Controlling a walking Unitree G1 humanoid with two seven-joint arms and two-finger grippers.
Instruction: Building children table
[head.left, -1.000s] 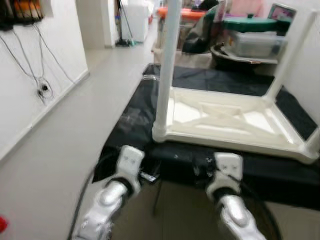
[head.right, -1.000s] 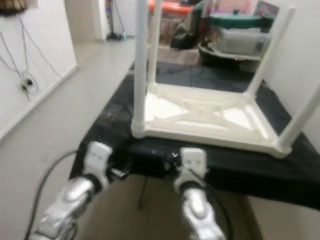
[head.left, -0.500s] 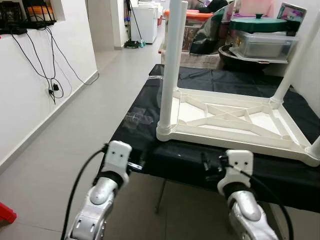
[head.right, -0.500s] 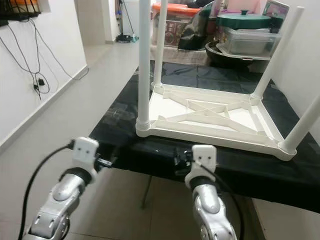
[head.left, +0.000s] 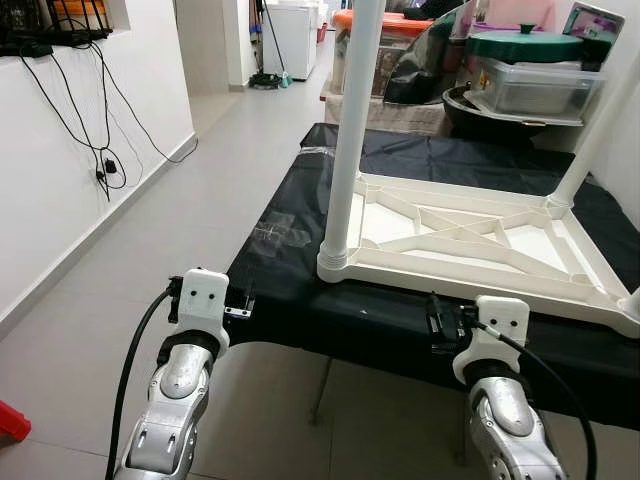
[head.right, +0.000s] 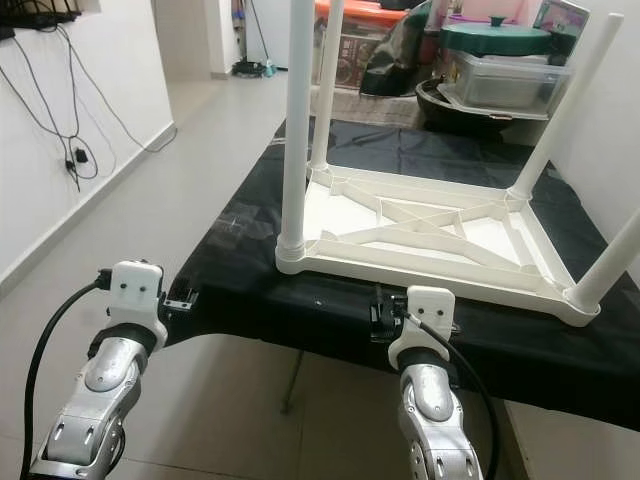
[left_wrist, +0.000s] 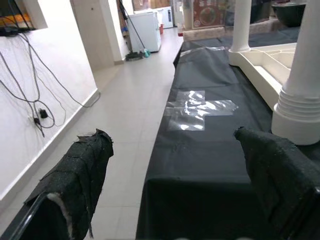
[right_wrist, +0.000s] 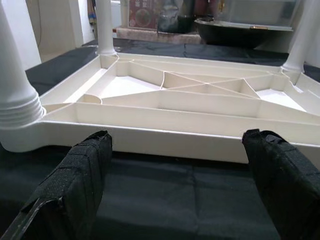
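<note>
Right wrist view: upturned white table (right_wrist: 200, 107) just beyond the open right tool (right_wrist: 175, 185).

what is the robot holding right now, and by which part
Nothing. Both the left gripper and right gripper are open and empty, short of the upturned white table.

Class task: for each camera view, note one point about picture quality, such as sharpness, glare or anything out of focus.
Left and right eye views: sharp and evenly lit, the upturned white table crisp. Left wrist view: glare on the clear tape patch on the black cloth; the left gripper's fingers loom large and soft. Right wrist view: the right gripper's fingers slightly soft, the background beyond the table blurred.
</note>
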